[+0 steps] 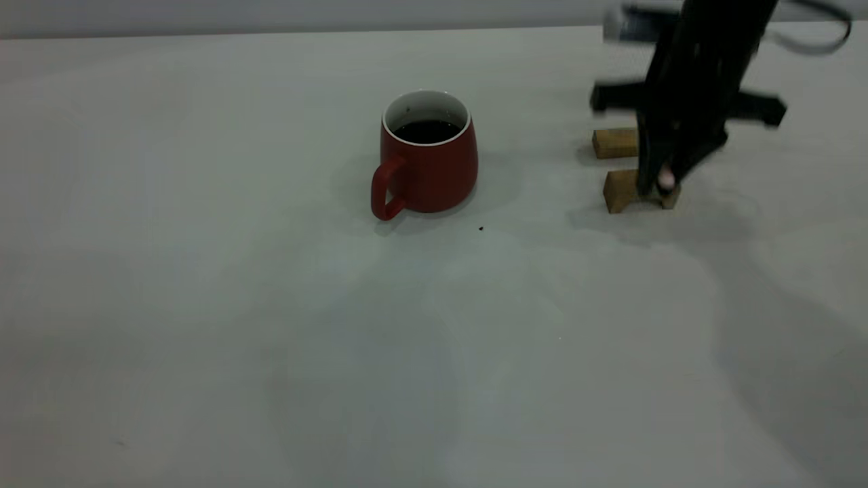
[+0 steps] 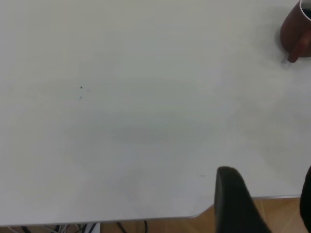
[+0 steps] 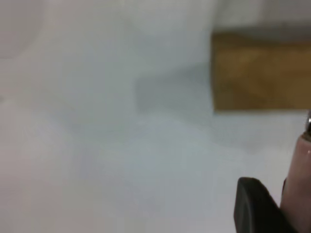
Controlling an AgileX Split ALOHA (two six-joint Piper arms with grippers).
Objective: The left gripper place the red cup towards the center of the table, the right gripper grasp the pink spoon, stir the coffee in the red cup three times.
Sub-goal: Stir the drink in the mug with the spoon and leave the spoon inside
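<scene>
The red cup (image 1: 427,169) stands upright near the middle of the table (image 1: 203,305), handle toward the camera's left, with dark coffee (image 1: 427,130) inside. To its right, my right gripper (image 1: 661,181) reaches down onto the near wooden block, shut on the pink spoon (image 1: 667,179). Only the spoon's pale pink handle (image 3: 299,187) shows, against one black finger (image 3: 252,206). My left gripper (image 2: 267,182) is out of the exterior view. It hangs open and empty over the table's edge, far from the red cup (image 2: 297,31).
Two tan wooden blocks (image 1: 615,143) (image 1: 620,190) lie right of the cup under the right arm; one block (image 3: 260,73) shows at the upper right of the right wrist view. A dark speck (image 1: 481,228) lies just in front of the cup. Bare table stretches left and toward the front.
</scene>
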